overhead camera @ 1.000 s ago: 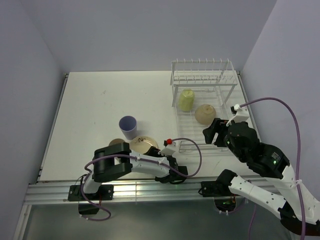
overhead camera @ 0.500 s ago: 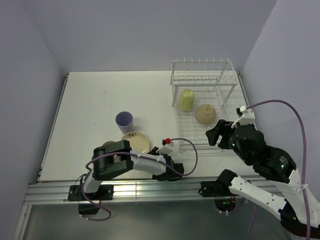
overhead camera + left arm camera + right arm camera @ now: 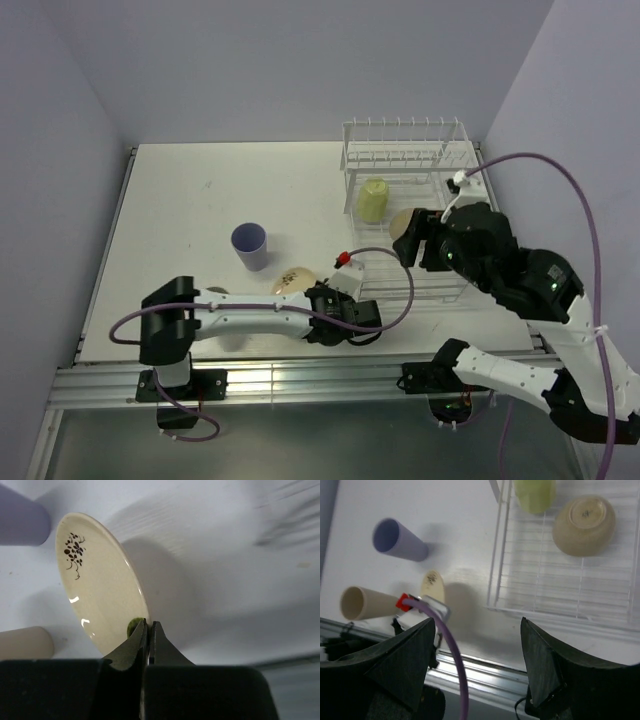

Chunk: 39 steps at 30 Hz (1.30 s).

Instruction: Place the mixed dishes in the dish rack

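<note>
Newly on edge: cream plate (image 3: pixel 100 592) in clenched left gripper (image 3: pixel 149 628); lavender tumbler (image 3: pixel 250 245), tan tumbler (image 3: pixel 364 603) beside.

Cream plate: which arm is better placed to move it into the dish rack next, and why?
Left. Its jaws are shut on the rim of the cream plate, holding it tilted. The right arm's jaws are open and empty by the dish rack.

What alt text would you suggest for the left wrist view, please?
Two fingers pinch the rim of a tilted cream plate with a floral mark. A lavender cup and a tan cup sit at left on the white table.
</note>
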Each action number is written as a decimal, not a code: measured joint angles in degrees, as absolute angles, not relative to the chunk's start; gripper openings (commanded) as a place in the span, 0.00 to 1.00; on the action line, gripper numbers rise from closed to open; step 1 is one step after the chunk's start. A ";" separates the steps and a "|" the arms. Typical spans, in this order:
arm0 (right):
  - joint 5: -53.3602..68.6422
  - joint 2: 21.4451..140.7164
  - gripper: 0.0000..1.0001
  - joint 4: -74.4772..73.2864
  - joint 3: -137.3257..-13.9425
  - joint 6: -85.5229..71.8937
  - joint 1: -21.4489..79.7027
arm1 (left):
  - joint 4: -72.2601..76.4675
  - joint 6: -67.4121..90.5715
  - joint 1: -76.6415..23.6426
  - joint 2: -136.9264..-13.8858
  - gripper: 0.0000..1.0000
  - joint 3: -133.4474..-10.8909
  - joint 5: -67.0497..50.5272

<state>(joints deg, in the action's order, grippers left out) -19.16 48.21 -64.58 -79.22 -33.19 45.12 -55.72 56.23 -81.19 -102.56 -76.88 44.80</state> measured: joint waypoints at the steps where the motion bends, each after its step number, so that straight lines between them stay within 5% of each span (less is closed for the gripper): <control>1: -19.20 50.54 0.76 -66.78 -83.88 -33.12 45.12 | -56.55 55.55 -81.45 -101.25 0.00 -79.50 43.42; 8: -10.28 64.93 0.75 -71.88 -114.67 -32.97 36.27 | -62.72 53.17 -82.35 -94.43 0.00 -100.77 33.06; 12: 1.54 64.66 0.75 -73.73 -109.80 -32.45 26.59 | -65.10 53.19 -82.24 -90.28 0.00 -106.37 27.11; 21: 19.20 58.78 0.77 -72.18 -91.00 -29.12 23.46 | -61.80 54.11 -73.36 -78.67 0.00 -102.54 11.57; 28: 29.95 54.41 0.75 -66.00 -87.35 -27.38 23.35 | -54.57 54.81 -61.98 -75.42 0.00 -101.75 -1.52; 39: 20.78 53.43 0.73 -65.41 -91.20 -23.44 24.32 | -55.13 60.95 -56.69 -89.36 0.00 -116.88 -3.95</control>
<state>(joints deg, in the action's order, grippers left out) 20.78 53.43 -65.41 -91.20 -23.44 24.32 -55.13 60.95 -56.69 -89.36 -116.88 -3.95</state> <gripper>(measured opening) 0.733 0.034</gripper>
